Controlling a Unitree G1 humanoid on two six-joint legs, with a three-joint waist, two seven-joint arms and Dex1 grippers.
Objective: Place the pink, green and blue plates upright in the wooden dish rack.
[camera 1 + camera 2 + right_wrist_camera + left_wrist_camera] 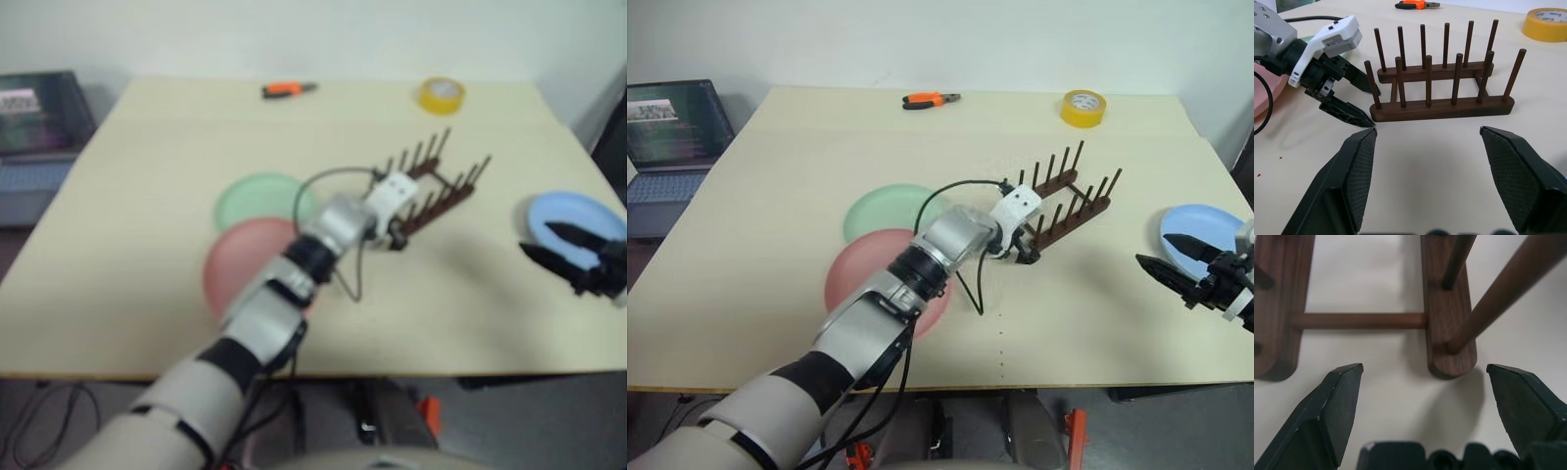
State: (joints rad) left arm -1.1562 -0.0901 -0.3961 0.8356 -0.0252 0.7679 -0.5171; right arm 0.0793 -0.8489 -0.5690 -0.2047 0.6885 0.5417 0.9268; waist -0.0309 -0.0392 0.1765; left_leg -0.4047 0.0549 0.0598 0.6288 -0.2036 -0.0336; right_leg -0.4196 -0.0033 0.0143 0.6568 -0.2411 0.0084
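- Currently, the left gripper point(1021, 253) is at the near end of the wooden dish rack point(1065, 208), at the table's centre; its jaws are released and grasp nothing.
- In the left wrist view, the two black fingers point(1327, 406) stand spread, with the end of one rack rail and bare table between them. Whether a fingertip touches the rail cannot be told.
- In the right wrist view, the left gripper's two fingers point(1347, 111) point at the rack's end post, one tip just beside it.
- The rack stands upright on the table point(745, 245), with two parallel rails, each with a row of thin pegs. No plate is in it.
- The green plate point(884, 210) lies flat at 9 o'clock of the rack, near it.
- The pink plate point(862, 269) lies flat at 7 o'clock of the rack, overlapping the green plate's near edge; the left arm crosses over it.
- The blue plate point(1205, 227) lies flat at 3 o'clock of the rack, by the table's right edge.
- The right gripper point(1176, 264) hovers at the near edge of the blue plate, pointing towards 9 o'clock; its jaws are released and empty.
- A yellow tape roll point(1083, 107) lies at 12 o'clock of the rack, near the far edge.
- Orange-handled pliers point(930, 99) lie at 11 o'clock, also near the far edge.
- A laptop point(671, 132) stands off the table's left side.
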